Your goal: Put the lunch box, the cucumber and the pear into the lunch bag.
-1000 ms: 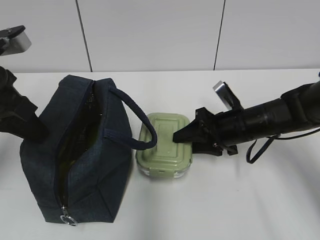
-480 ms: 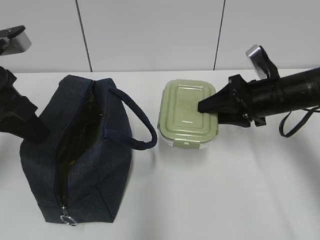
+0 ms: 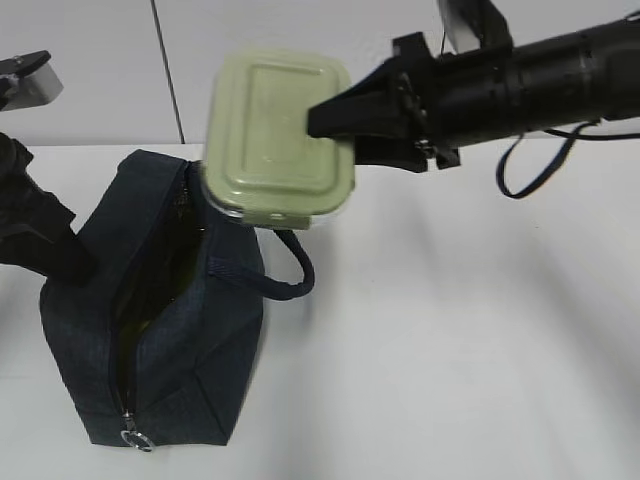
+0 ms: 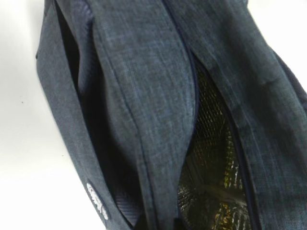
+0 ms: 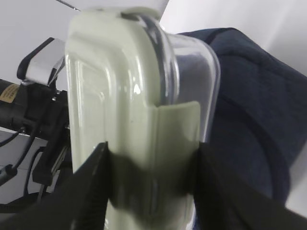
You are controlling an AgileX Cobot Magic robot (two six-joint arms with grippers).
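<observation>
At the near left corner of the desk (image 3: 480,380), the lunch bag (image 3: 150,330) is standing with its metal zip pull (image 3: 134,439) hanging at its nearest end. Its zip top is lying open along its length, and the dark slot is running away toward the back of the desk, leaning to the right. One rounded loop handle (image 3: 275,270) is arching out from the bag's right side over the white surface.

In the left wrist view, the bag's navy fabric (image 4: 144,96) is filling nearly the whole frame, and a shiny, netted lining (image 4: 211,158) is showing through the open zip. Something yellowish is glinting low inside, too dim to identify. The left claw itself is not showing in that view; in the exterior view only a dark part of the left arm (image 3: 35,225) is sitting just beside the bag's far left side, so I cannot tell how its claw is set.

Further back, the right claw (image 3: 340,125) is reaching in from the far right edge and is clenching the lunch box (image 3: 278,135) by its right end. The box is hanging in the air, clear of the desk, above the far end of the bag, its sage-green lid facing the exterior camera. In the right wrist view, black fingers (image 5: 93,179) are pressing either side of the box (image 5: 129,120), with the clear glass base (image 5: 192,81) beside the lid.
</observation>
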